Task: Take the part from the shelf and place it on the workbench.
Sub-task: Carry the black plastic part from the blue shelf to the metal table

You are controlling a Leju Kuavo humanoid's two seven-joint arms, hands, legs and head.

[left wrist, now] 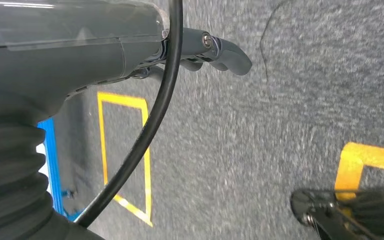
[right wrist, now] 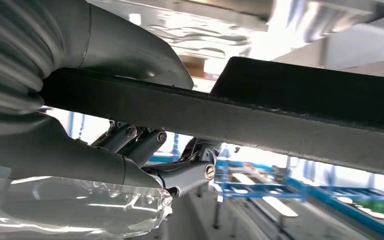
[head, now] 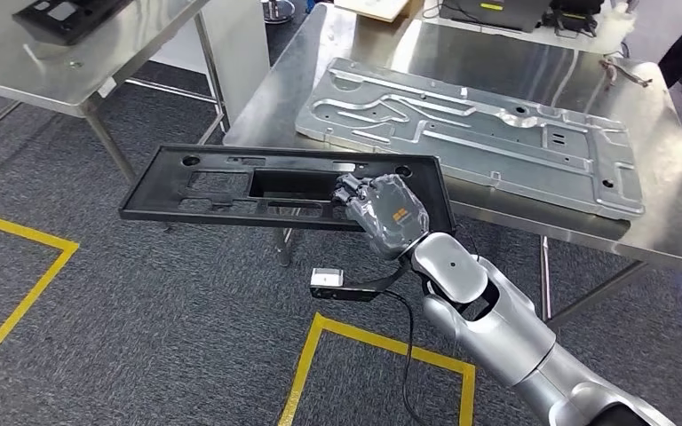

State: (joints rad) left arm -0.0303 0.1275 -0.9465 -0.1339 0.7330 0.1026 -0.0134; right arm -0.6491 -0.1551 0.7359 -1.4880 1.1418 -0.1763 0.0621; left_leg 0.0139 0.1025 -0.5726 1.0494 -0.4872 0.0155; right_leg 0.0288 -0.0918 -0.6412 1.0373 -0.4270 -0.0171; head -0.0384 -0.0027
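Observation:
A long black plastic panel with cut-outs hangs level in the air in front of the steel workbench, its right end over the bench's near edge. My right hand grips the panel near that end, by the rim of its middle opening. In the right wrist view the panel's dark edge runs between my thumb and the darker fingers. My left hand hangs above the grey carpet with its fingers curled and nothing in them.
A large silver stamped metal plate lies on the workbench behind the panel. A second steel table with a black part stands at the far left. Yellow tape lines mark the grey carpet. Boxes and equipment sit at the bench's far edge.

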